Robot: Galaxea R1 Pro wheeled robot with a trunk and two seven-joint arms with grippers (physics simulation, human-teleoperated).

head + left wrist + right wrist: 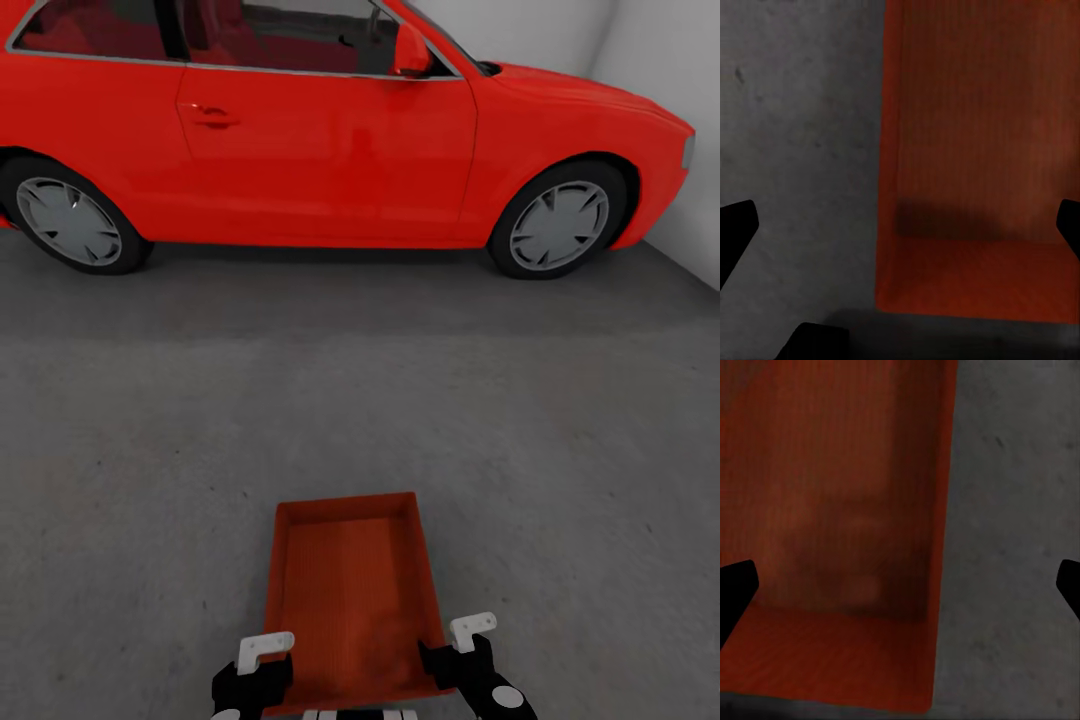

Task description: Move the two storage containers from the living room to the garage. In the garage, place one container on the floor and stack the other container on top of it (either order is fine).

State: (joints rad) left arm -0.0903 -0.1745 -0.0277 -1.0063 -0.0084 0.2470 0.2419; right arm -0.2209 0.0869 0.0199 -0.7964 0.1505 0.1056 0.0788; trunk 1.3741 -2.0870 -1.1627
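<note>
I see storage container (350,590) on floor (150,450) at my 12 o'clock, red car (330,120) beyond; left gripper (262,665), right gripper (455,650) both spread wide, holding nothing

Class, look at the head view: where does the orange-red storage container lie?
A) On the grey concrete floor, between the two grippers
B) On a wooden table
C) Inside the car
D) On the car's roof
A: the storage container lies on the concrete floor, flanked by the left gripper and right gripper, well short of the red car.
</note>
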